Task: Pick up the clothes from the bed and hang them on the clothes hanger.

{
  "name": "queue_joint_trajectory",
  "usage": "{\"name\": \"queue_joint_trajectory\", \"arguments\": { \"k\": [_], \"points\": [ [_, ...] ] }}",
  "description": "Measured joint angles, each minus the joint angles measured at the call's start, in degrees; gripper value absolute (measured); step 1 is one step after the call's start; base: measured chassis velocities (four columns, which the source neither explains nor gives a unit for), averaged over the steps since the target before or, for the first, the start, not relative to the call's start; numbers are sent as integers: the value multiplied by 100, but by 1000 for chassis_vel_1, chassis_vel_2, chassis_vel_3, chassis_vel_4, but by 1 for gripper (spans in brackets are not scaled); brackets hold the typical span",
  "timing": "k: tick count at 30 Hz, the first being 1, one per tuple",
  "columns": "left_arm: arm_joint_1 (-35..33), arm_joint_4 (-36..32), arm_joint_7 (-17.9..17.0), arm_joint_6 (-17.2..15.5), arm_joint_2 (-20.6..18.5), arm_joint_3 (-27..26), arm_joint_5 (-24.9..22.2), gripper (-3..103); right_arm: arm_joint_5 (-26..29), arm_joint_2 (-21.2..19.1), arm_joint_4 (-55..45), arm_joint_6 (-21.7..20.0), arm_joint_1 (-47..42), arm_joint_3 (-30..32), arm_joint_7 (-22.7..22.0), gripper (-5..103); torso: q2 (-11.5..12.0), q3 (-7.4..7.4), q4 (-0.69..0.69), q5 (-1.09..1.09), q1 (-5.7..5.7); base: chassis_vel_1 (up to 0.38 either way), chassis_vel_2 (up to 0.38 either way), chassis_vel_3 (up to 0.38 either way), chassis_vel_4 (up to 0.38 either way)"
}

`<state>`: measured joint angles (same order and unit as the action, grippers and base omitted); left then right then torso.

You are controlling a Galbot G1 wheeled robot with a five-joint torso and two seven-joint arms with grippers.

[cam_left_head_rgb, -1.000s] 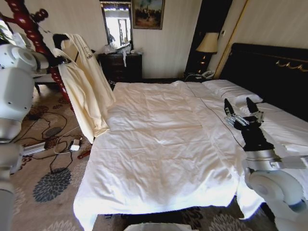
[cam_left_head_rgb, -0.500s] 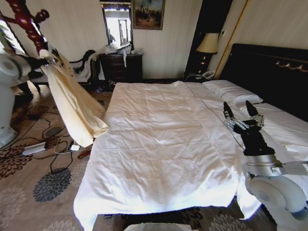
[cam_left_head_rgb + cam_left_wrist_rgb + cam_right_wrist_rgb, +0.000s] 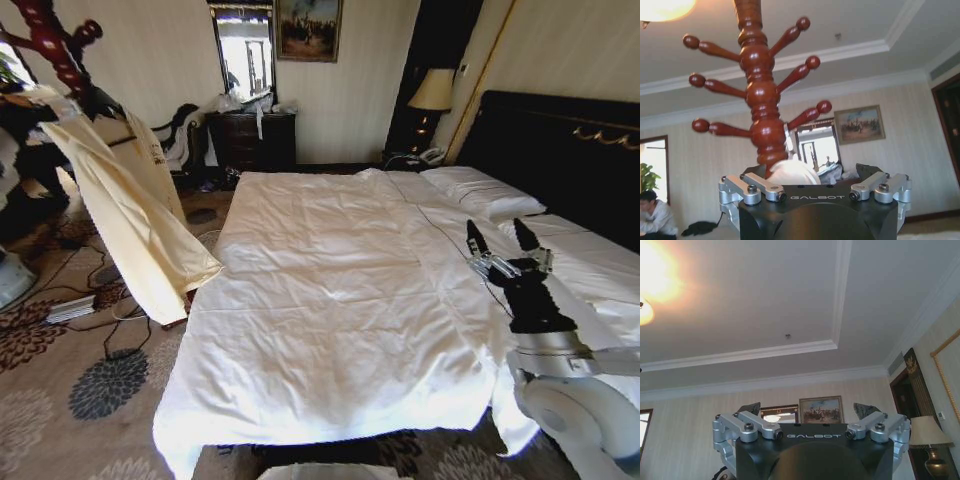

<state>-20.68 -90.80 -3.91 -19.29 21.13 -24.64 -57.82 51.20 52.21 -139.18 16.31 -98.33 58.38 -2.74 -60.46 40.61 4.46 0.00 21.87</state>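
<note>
The right gripper hovers over the bed, fingers spread, empty. Farther off, the top hangs limp by the stand; thin, light, best held at the shoulders. The left gripper's fingers are open, clear of it.

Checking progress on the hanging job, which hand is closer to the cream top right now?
Left. The left hand is up by the wooden coat stand where the cream top hangs; the right hand hovers open over the bed, far across.
</note>
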Motion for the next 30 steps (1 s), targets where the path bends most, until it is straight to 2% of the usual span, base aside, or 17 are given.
{"name": "queue_joint_trajectory", "arguments": {
  "k": [5,7,9,11,14,15,19,25,27,28,30],
  "points": [
    [-320,-62,-20,-196,6,-249,-14,100,13,20,-60,-17,-112,98,-16,100,1,0,1,-1,0,0,0,0,0],
    [-394,-82,-54,-322,45,-368,-177,100,32,25,-91,-41,-156,154,-55,100,1,1,1,-1,1,0,0,0,0],
    [-467,-85,-238,-539,163,-617,-646,100,65,27,-120,-68,-211,225,-85,100,1,1,2,0,1,0,0,0,0],
    [-491,-79,-286,-571,194,-683,-715,100,67,28,-129,-70,-224,238,-86,100,1,0,2,0,1,0,0,0,0],
    [-703,-37,-508,-653,365,-1086,-889,100,68,44,-154,-75,-280,274,-89,100,0,1,0,0,1,0,0,0,0],
    [-703,-37,-508,-653,365,-1086,-889,100,68,44,-154,-75,-280,274,-89,100,0,1,0,0,1,0,0,0,0],
    [-915,32,-889,-580,662,-1577,-950,100,17,127,-191,-80,-382,316,-89,100,0,1,0,0,1,0,0,0,0],
    [-1244,-108,-1039,-389,839,-1865,-936,100,-88,251,-223,-80,-475,389,-86,100,1,1,-1,-1,1,0,0,0,0],
    [-1560,-325,-1041,-217,913,-1949,-629,100,-207,352,-177,-29,-532,499,-81,100,1,0,0,1,1,0,0,0,0],
    [-1560,-325,-1041,-217,913,-1949,-629,100,-207,352,-177,-29,-532,499,-81,100,1,0,0,1,1,0,0,0,0],
    [-2082,-707,-1052,-41,1038,-2093,-300,100,-540,535,-1,104,-575,651,5,100,1,1,3,0,1,0,0,0,0]
  ]
}}
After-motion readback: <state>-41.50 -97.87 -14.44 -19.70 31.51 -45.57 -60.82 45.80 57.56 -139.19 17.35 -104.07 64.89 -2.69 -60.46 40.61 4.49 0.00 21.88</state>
